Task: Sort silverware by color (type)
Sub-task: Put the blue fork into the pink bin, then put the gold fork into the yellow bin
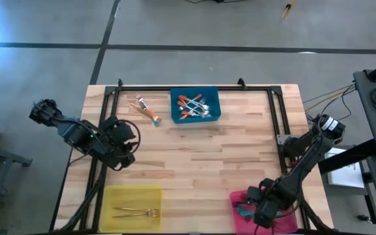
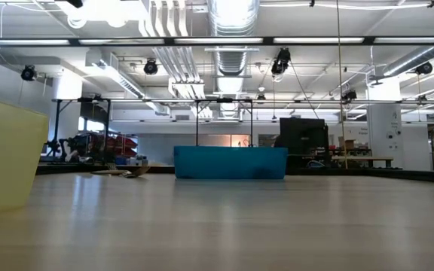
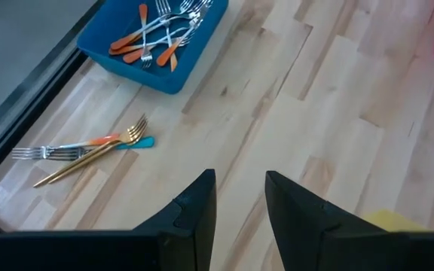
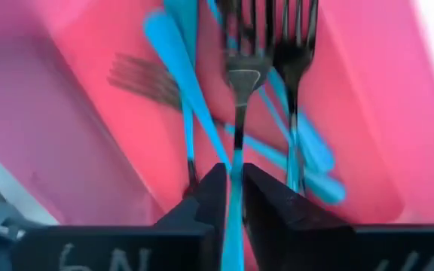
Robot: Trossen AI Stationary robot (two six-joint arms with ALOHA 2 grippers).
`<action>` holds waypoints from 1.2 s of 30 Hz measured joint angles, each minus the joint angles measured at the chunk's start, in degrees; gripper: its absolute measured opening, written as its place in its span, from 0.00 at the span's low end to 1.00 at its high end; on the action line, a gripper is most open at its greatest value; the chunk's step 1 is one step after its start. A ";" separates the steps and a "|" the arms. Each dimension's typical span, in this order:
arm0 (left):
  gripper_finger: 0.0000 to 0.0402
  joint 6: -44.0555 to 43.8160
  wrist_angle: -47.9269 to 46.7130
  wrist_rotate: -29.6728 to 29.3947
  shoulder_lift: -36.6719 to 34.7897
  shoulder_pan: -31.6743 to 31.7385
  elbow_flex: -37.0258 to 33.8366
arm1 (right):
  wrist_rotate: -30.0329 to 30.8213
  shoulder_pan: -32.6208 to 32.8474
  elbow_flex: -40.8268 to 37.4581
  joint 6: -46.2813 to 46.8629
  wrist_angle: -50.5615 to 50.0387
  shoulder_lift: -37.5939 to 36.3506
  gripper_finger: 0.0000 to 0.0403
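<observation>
My right gripper (image 1: pixel 263 210) hangs over the pink bin (image 1: pixel 240 199) at the table's near right, shut on a teal-handled fork (image 4: pixel 241 68). Several more teal-handled forks (image 4: pixel 175 60) lie in that bin. My left gripper (image 3: pixel 239 199) stands open above bare wood at the table's left, with nothing between its fingers. Three loose forks (image 3: pixel 89 147), one orange-handled, one gold and one teal-handled, lie crossed on the table left of the blue bin (image 1: pixel 196 106), which holds several orange-handled forks (image 3: pixel 157 34). Two gold forks lie in the yellow bin (image 1: pixel 132 194). My right gripper pinches the fork's teal handle (image 4: pixel 236 181) between its two fingers, which come down steeply from above. The fork runs on past the fingertips in line with them, its silver head (image 4: pixel 243 45) foremost over the forks in the pink bin. Whether the head touches them I cannot tell.
A black metal frame (image 1: pixel 194 88) runs along the table's far edge and down both sides. The blue bin (image 2: pixel 230 162) stands at the far middle and the yellow bin (image 2: pixel 2 158) at the near left. Bare wood lies between the three bins.
</observation>
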 joint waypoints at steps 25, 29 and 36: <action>0.25 27.67 5.45 20.40 0.19 21.18 -8.86 | 3.42 -11.06 8.33 -16.79 -4.51 -1.51 0.25; 0.25 39.69 12.74 28.10 0.22 33.19 -16.30 | 4.93 -14.37 8.36 -17.46 -9.29 -4.11 0.24; 0.24 58.36 32.86 33.36 0.43 52.94 -28.55 | 9.89 -18.37 8.36 -17.48 -14.21 -9.72 0.21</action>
